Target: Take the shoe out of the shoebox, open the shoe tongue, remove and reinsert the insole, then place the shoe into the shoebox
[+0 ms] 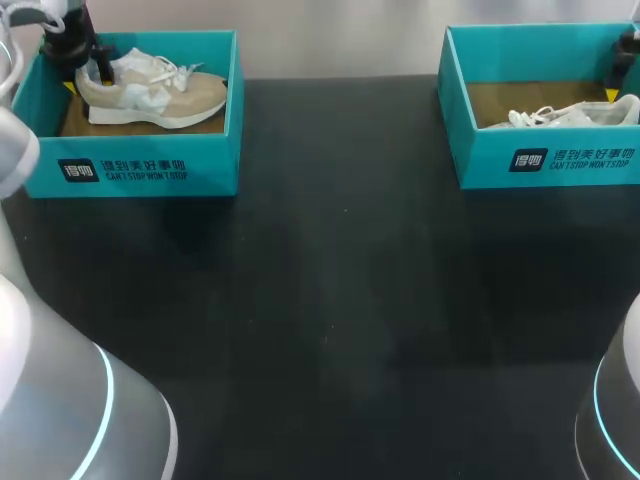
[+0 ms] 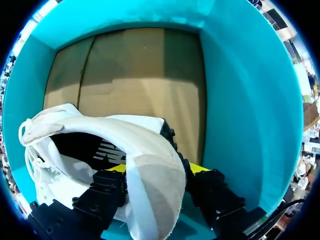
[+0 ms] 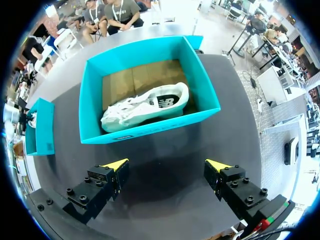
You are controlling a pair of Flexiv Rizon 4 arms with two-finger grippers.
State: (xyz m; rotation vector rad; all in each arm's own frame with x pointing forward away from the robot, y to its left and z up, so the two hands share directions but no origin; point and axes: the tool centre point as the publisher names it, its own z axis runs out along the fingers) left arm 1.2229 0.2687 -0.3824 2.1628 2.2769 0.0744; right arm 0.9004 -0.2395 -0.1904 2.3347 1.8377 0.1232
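Shoe (image 1: 150, 90): in box (image 1: 150, 170), desk's far-left corner. Likely light, with a soft upper, firmer sole and loose laces. Suggested hold: heel collar. Left tool (image 2: 157, 170) straddles the heel; right tool (image 3: 167, 167) spread, empty.

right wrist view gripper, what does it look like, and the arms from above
The right gripper has two black, blocky fingers dotted with round screw heads, each ending in a bright yellow wedge tip. A red and green part sits at one finger's base. From above, the left arm and right arm are silver-grey shells, each with a glowing pale blue ring.
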